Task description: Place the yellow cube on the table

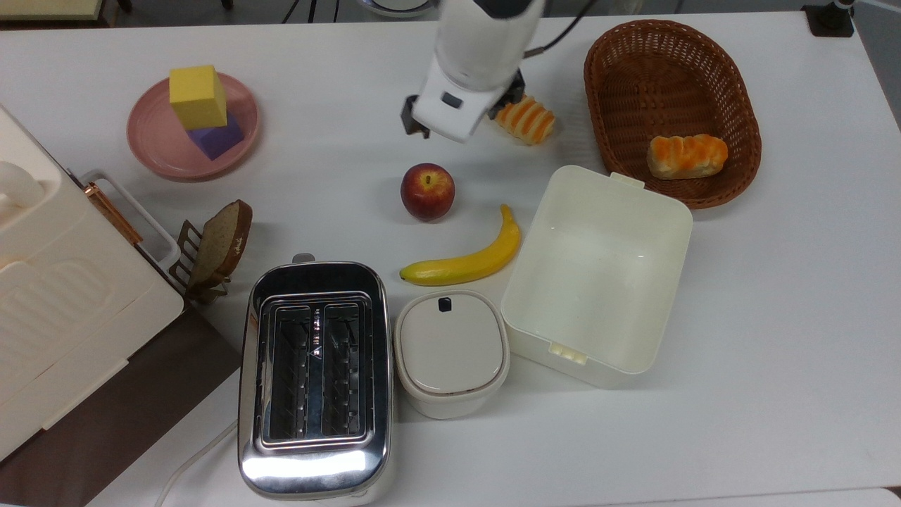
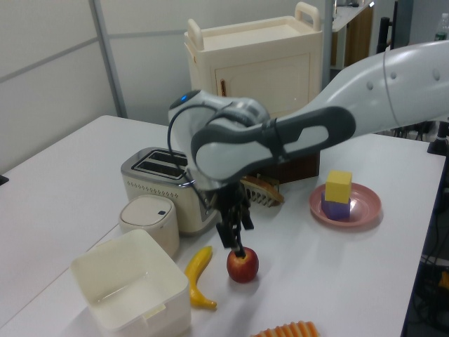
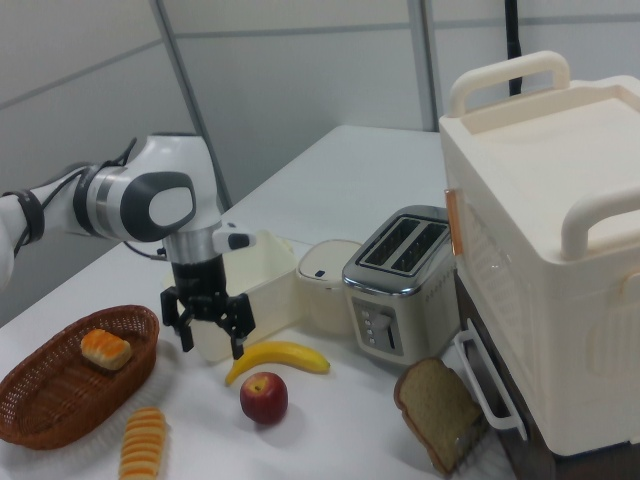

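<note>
The yellow cube stands on a purple cube on the round pink plate at the top view's upper left. My gripper hangs over the white table, far to the top view's right of the plate and just beyond the red apple. In the right view its fingers are spread open with nothing between them. In the top view the white hand covers most of the fingers.
A striped bread roll lies partly under the hand. A banana, an open white box, a lidded white pot, a toaster, a bread slice in a rack, a basket and a cream cabinet surround the middle.
</note>
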Robot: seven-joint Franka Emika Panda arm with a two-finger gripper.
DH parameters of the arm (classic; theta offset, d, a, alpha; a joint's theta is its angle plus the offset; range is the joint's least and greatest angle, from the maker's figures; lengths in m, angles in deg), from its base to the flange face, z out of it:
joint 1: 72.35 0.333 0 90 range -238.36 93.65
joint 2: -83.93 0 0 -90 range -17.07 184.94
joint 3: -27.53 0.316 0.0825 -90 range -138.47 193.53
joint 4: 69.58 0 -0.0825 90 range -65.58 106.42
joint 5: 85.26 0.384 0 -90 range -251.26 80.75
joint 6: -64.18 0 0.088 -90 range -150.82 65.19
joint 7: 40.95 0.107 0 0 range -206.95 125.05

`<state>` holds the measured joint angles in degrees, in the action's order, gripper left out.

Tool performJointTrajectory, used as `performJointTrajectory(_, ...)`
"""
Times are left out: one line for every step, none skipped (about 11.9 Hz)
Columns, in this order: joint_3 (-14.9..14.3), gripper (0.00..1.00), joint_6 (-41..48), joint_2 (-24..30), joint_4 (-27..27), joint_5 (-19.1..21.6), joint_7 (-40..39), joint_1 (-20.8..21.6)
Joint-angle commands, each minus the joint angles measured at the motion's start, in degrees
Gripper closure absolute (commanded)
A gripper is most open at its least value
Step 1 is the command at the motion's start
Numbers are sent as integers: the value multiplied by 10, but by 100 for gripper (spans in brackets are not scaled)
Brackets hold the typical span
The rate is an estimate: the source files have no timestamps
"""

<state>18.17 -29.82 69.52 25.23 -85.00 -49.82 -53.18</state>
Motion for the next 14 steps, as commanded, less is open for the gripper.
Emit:
performJointTrajectory(-16,0,36,116,22,-57,-4,-65)
performJointTrajectory(-16,0,52,131,22,-74,-7,-87)
performJointTrajectory(-16,0,57,141,22,-80,-10,-109)
performJointTrajectory(-16,0,57,144,22,-82,-18,-147)
performJointTrajectory(-16,0,57,142,25,-83,-36,-167)
performJointTrajectory(-16,0,55,138,29,-84,-69,-188)
performJointTrajectory(-16,0,47,138,52,-84,-116,-220)
performJointTrajectory(-16,0,31,139,71,-84,-148,-247)
performJointTrajectory(-16,0,9,143,113,-85,-168,-269)
performJointTrajectory(-16,0,-46,146,146,-85,-179,-293)
performJointTrajectory(-16,0,-79,147,169,-84,-205,-317)
performJointTrajectory(-16,0,-96,144,173,-85,-235,-332)
performJointTrajectory(-16,0,-114,139,172,-85,-246,-348)
performJointTrajectory(-16,0,-137,122,173,-86,-248,-352)
